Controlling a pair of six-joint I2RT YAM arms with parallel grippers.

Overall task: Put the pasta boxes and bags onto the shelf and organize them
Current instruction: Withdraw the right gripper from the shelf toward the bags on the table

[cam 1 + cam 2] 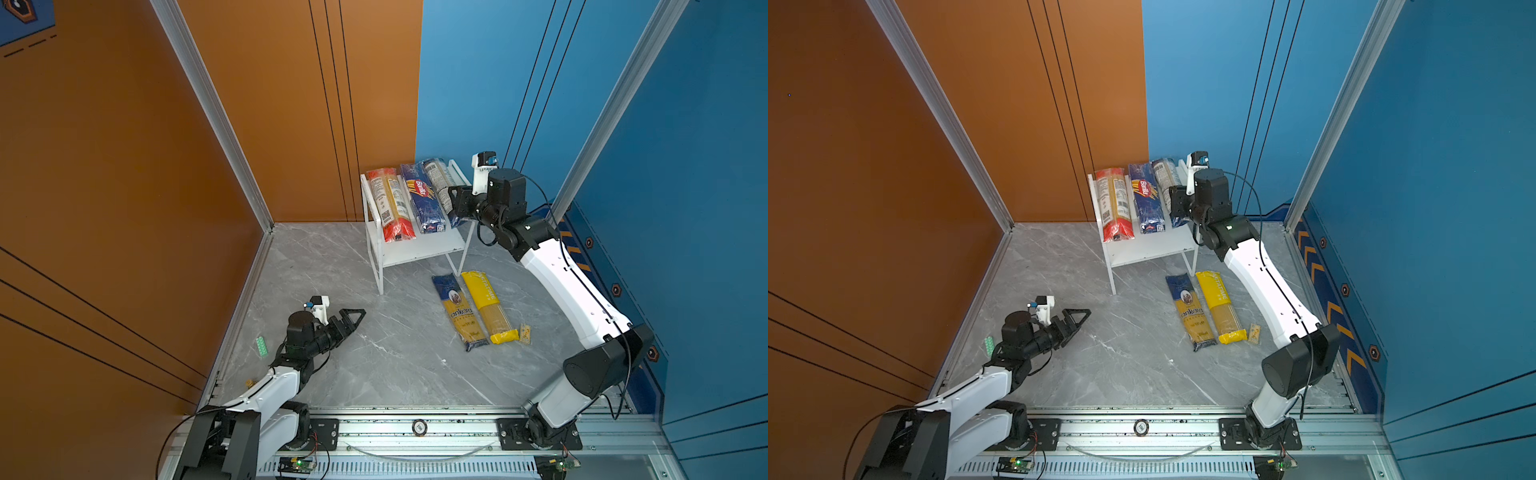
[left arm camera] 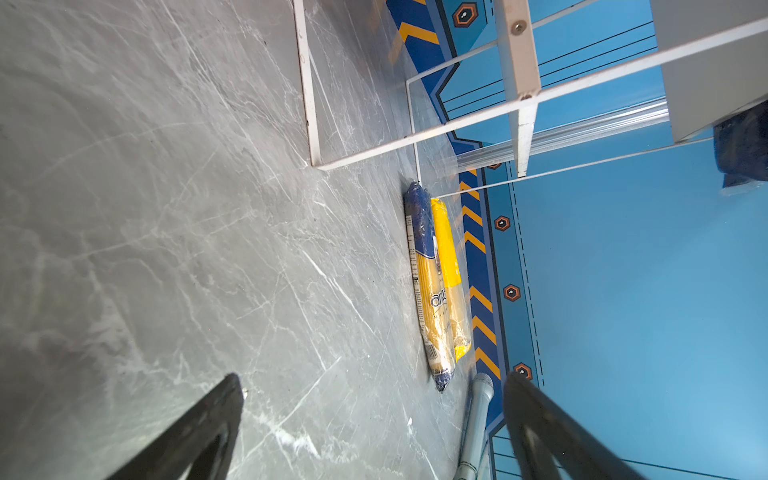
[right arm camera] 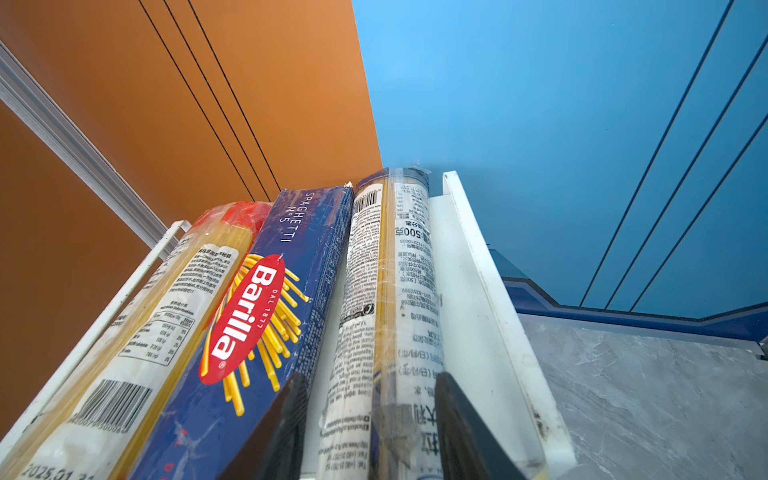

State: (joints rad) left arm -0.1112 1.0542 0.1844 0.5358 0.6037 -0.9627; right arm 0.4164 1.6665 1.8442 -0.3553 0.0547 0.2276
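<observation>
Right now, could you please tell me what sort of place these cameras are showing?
Probably a robot test cell staged as a pantry, not a real kitchen: two robot arms mounted on an aluminium rail, bare orange and blue panel walls, and a small white shelf holding spaghetti packs.

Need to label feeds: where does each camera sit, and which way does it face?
Both top views: high above the base rail, looking down on table, shelf, left arm, right arm.
Left wrist: low over table, facing the blue-yellow pack; open left gripper shows.
Right wrist: at the shelf top, along the clear labelled pack; right gripper straddles it.
Right wrist, top views share: Barilla pack.
</observation>
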